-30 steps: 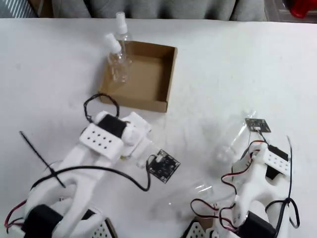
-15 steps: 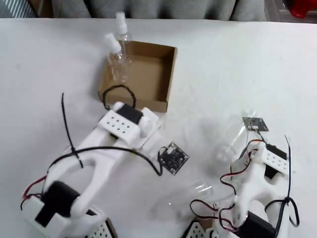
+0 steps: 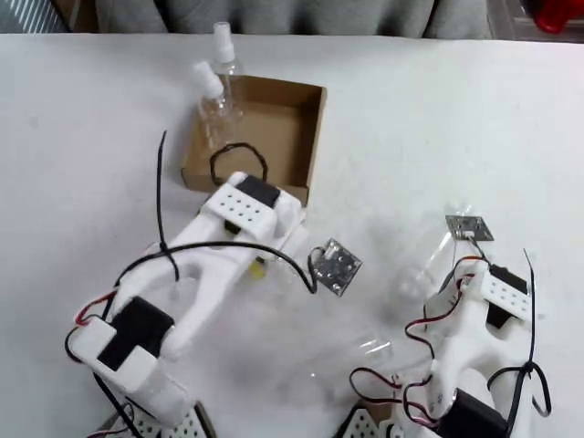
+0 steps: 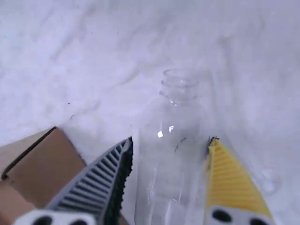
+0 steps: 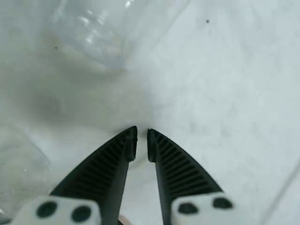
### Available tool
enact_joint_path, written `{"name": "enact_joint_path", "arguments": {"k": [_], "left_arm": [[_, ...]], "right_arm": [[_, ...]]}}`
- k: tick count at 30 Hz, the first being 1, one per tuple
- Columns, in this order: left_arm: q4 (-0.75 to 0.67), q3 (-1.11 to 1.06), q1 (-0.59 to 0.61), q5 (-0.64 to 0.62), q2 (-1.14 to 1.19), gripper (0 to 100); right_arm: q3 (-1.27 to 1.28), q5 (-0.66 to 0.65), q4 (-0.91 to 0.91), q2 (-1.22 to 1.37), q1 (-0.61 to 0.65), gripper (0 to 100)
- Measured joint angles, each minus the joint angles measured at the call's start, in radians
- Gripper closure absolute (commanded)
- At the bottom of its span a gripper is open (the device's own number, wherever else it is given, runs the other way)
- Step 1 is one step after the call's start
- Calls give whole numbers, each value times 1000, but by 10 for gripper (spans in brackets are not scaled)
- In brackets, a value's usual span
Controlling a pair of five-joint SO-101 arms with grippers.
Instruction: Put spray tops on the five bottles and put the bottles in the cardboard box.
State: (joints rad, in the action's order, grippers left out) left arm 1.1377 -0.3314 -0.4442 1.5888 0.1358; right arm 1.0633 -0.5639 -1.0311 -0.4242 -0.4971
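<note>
A clear bottle with a bare threaded neck and no spray top sits between the grey and yellow fingers of my left gripper, which is open around it. The left arm reaches to the front edge of the cardboard box. One bottle with a white spray top stands in the box's far left corner. Another capped bottle stands just behind it in the box. My right gripper is shut with nothing in it, low over the table beside a lying clear bottle.
Clear bottles without tops lie on the white cloth near the right arm, one just left of it and another by the front edge. A box corner shows beside the grey finger.
The left arm has swung forward and to the right, ending at the box's front edge. The right arm has kept still.
</note>
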Motion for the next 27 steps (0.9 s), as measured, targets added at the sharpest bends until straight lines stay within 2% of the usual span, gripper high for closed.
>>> {"name": "enact_joint_path", "arguments": {"k": [12,19,27], "left_arm": [[34,2,40,-6,9,954],[155,28,12,-15,-17,969],[187,54,-64,-267,-17,969]], "right_arm": [[0,0,0,0,0,982],[0,0,0,0,0,982],[0,0,0,0,0,982]]}}
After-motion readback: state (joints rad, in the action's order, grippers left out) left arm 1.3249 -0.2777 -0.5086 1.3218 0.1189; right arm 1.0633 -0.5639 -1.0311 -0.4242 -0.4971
